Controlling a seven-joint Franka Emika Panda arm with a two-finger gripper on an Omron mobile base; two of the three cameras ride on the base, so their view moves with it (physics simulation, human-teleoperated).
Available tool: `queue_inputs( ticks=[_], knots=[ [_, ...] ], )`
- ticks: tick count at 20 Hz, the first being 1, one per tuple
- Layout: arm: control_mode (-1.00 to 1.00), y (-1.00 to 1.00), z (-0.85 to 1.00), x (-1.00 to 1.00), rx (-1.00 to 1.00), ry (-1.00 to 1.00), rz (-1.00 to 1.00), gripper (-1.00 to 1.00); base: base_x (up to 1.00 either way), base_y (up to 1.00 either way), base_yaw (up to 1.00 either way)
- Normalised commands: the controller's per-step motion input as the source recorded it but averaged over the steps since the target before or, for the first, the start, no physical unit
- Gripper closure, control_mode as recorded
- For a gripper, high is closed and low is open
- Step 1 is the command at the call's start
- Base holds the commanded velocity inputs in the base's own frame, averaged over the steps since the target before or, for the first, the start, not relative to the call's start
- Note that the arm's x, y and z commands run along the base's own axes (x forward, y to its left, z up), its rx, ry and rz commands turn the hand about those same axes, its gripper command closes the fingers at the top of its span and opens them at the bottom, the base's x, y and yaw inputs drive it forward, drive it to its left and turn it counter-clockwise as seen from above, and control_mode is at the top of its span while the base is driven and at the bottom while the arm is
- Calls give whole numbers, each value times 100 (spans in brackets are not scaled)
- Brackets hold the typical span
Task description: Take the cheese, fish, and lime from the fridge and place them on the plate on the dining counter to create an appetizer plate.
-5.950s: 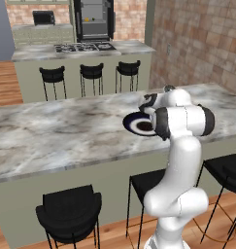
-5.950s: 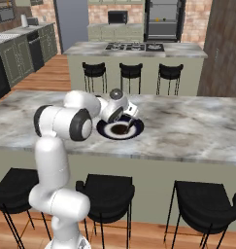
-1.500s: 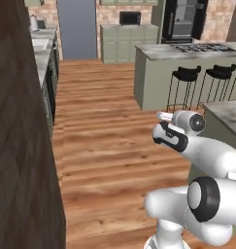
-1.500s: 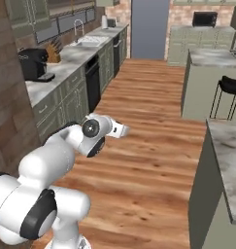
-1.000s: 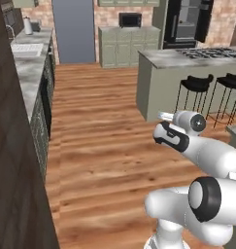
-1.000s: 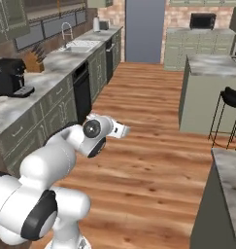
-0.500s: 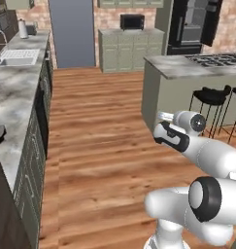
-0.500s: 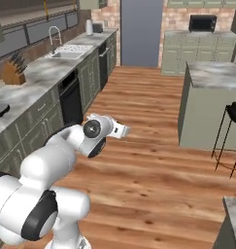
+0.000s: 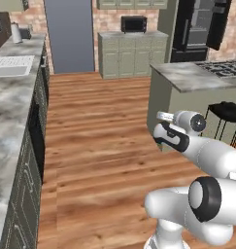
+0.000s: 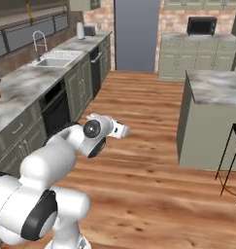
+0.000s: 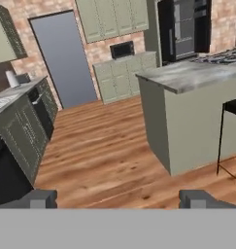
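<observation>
My gripper (image 9: 163,115) is held out in front of the base above the wooden floor, open, with nothing between its fingers. It also shows at the end of the folded arm (image 10: 123,129), and its two tips stand far apart in the hand view (image 11: 118,199). The fridge (image 9: 201,29), tall and black with a grey inside, stands open at the far right behind the cooktop island; it appears again at the top right of the hand view (image 11: 183,29). The cheese, fish, lime, plate and dining counter are out of view.
A marble island with a cooktop (image 9: 197,78) and a black stool (image 9: 226,109) is on the right. Along the left runs a marble counter with a sink (image 9: 12,68). Sage cabinets with a microwave (image 9: 134,23) line the back wall. Wooden floor (image 9: 105,146) lies between them.
The whole picture has swung as the base turned; the dining counter and plate have left the views and the fridge is still in view. The arm keeps its pose and the gripper stays open.
</observation>
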Motion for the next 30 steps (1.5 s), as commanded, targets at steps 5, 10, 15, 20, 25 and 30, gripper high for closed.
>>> queue_inputs(
  ticks=[5,10,15,20,25,30],
  knots=[
    [100,0,0,0,0,0,0,-100,100,0,-2],
    [100,0,0,0,0,0,0,-100,100,0,-2],
    [100,0,0,0,0,0,0,-100,100,0,0],
    [100,0,0,0,0,0,0,-100,100,0,-3],
    [100,0,0,0,0,0,0,-100,100,0,-7],
    [100,0,0,0,0,0,0,-100,100,1,-10]
  ],
)
